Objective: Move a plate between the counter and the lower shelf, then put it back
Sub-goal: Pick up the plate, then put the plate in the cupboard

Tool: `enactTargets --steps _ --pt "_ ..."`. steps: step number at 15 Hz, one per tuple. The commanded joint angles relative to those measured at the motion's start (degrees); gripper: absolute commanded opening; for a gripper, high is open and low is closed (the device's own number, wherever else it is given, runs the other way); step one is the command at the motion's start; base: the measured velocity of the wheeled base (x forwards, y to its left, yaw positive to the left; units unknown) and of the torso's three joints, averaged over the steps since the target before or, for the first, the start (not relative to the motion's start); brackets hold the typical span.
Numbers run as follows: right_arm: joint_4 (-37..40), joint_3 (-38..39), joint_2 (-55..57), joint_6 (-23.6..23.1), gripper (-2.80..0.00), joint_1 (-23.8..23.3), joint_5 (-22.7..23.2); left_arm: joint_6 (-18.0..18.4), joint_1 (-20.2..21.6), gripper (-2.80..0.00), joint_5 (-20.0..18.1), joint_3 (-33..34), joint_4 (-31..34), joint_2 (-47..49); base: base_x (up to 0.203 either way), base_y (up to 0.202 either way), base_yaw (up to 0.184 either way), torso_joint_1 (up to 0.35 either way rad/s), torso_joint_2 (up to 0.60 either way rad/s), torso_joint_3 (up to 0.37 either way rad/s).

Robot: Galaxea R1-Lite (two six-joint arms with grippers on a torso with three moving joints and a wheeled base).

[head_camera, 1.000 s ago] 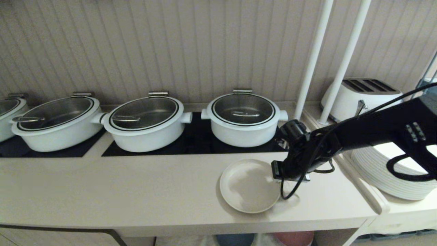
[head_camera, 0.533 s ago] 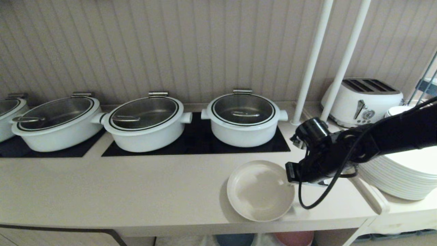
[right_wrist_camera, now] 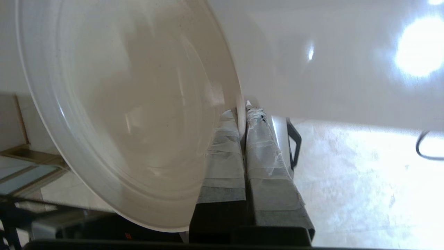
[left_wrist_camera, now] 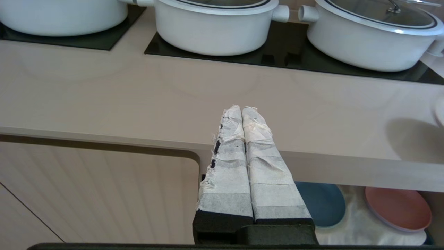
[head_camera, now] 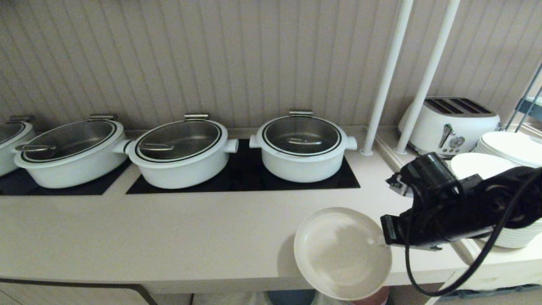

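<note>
The cream plate (head_camera: 343,254) hangs level in the air, partly over the counter (head_camera: 169,237) and partly past its front edge. My right gripper (head_camera: 378,241) is shut on the plate's right rim. In the right wrist view the plate (right_wrist_camera: 131,104) fills one side, its rim pinched between the taped fingers of the right gripper (right_wrist_camera: 242,111). My left gripper (left_wrist_camera: 241,109) is shut and empty, parked in front of the counter (left_wrist_camera: 138,97). Under the counter is the lower shelf (left_wrist_camera: 353,225) with its wrinkly cloth floor.
Four white lidded pots (head_camera: 301,146) stand on black hob panels behind. A toaster (head_camera: 449,123), two white poles (head_camera: 383,84) and stacked white plates (head_camera: 508,237) are at the right. A blue plate (left_wrist_camera: 321,203) and a pink plate (left_wrist_camera: 399,208) lie on the lower shelf.
My right gripper has drawn back toward the front and right with the plate, which has gone from above the counter to overhanging its front edge. The left arm has not moved.
</note>
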State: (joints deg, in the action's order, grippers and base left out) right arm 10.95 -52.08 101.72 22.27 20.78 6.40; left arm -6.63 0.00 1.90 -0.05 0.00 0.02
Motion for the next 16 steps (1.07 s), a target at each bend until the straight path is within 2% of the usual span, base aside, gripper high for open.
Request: enactTargets --steps 1,11,14,16 --pt "-1.35 4.83 -5.65 0.14 -2.8 -0.75 0.06 -0.05 0.0 -2.8 0.03 -0.04 0.0 -0.02 0.0 0.0 0.0 0.0 0.0 0.0" --pt "-3.66 21.6 -23.19 0.17 -2.8 -2.15 0.02 -0.05 0.0 -2.8 0.03 0.05 0.0 -0.02 0.0 0.0 0.0 0.0 0.0 0.0" --pt "-3.66 25.23 -26.32 3.53 -2.8 -2.2 -0.26 -0.05 0.0 -2.8 0.03 -0.04 0.0 -0.02 0.0 0.0 0.0 0.0 0.0 0.0" --pt "-3.74 27.6 -28.71 4.06 -2.8 -2.23 -0.33 -0.05 0.0 -2.8 0.03 0.05 0.0 -0.02 0.0 0.0 0.0 0.0 0.0 0.0"
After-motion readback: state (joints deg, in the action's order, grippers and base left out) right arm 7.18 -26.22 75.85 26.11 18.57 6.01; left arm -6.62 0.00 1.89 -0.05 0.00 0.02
